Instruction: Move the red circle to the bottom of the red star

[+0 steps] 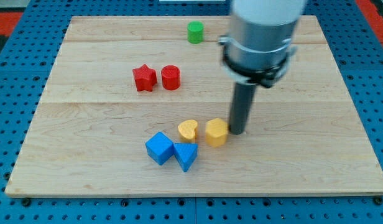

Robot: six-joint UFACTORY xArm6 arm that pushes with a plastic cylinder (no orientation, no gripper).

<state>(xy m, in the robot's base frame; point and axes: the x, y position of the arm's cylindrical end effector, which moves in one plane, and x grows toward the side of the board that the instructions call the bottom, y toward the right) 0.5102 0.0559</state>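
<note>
1. Red star [144, 78] lies upper left of centre on the wooden board [86, 155], a flat block with no clear long axis
2. Red circle [171, 77] stands upright at the star's 3 o'clock, just beside it, perhaps touching; round, so it points no way in particular
3. Blue cube [159, 148] and blue wedge-like block [186, 155] sit at the star's 5 o'clock, touching
4. Yellow heart [188, 129] and yellow block [216, 132] lie above them
5. Green cylinder [194, 32] stands near the top edge
6. My tip [237, 132] rests just right of the yellow block, well apart from the circle; there is no claw, only a bare rod
7. Risk: heading straight for the circle would likely shove the yellow blocks; a push from the right would likely knock the star
</note>
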